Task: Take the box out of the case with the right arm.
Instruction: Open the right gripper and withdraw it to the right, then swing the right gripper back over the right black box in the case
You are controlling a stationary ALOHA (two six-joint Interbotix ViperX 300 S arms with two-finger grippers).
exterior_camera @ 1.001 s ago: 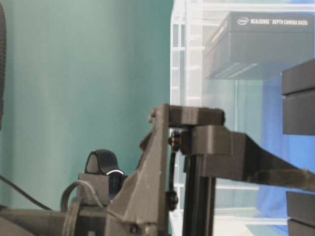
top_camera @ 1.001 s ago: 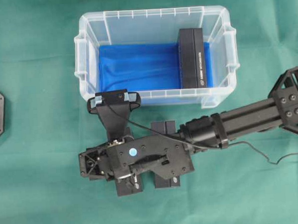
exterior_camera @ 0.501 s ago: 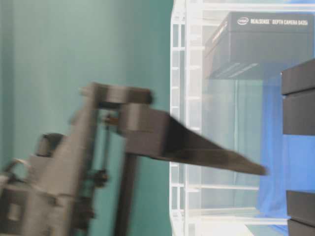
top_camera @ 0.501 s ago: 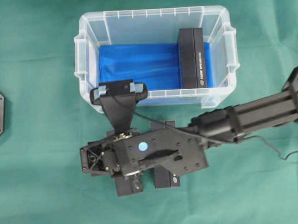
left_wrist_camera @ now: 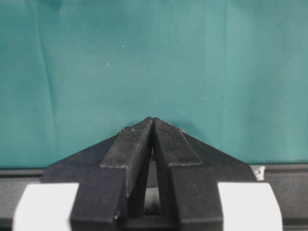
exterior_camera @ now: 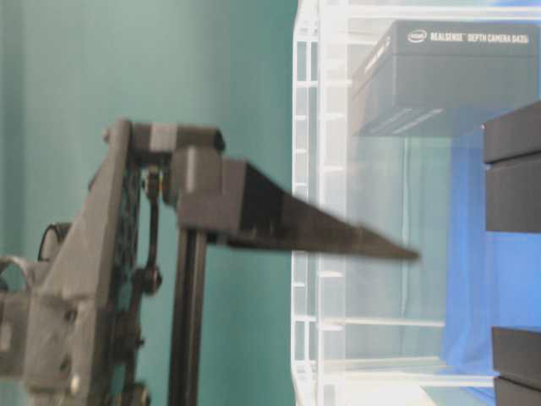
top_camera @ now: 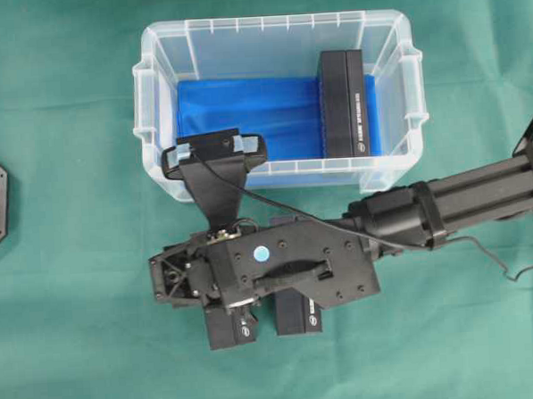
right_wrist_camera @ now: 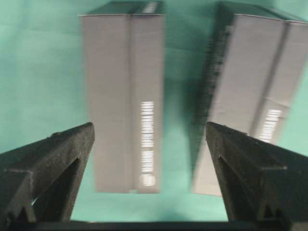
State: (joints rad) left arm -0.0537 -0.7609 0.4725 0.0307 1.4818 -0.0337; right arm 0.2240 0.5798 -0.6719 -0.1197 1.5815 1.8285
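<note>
One black box [top_camera: 344, 104] was seen inside the case [top_camera: 275, 27], standing on its long narrow edge against the right wall, on the blue lining [top_camera: 244, 120]. In the table-level view the same box [exterior_camera: 456, 76] showed a printed label through the clear wall. It was judged to be a rigid carton, probably light, with smooth and perhaps a little slippery faces; it looked not fragile, but its thin walls could be dented if squeezed too hard. The best place to take hold was judged to be across its two broad faces, near the middle of the upper edge, where space for one finger was left between the box and the right wall, though that gap appeared narrow. The right gripper [right_wrist_camera: 150, 144] was not over the case: it hung over the green table [top_camera: 77, 334] on the near side of the case, above two other black boxes, the left box [right_wrist_camera: 126, 101] and the right box [right_wrist_camera: 250, 96], which lay side by side. Its fingers [right_wrist_camera: 48, 163] were spread wide, close to their fullest opening, and nothing was held or touched between them; the two boxes were seen well below the tips. The left gripper [left_wrist_camera: 153, 126] was seen only in its own wrist view, with its fingers pressed together at the tips and nothing between them, over bare green cloth.
</note>
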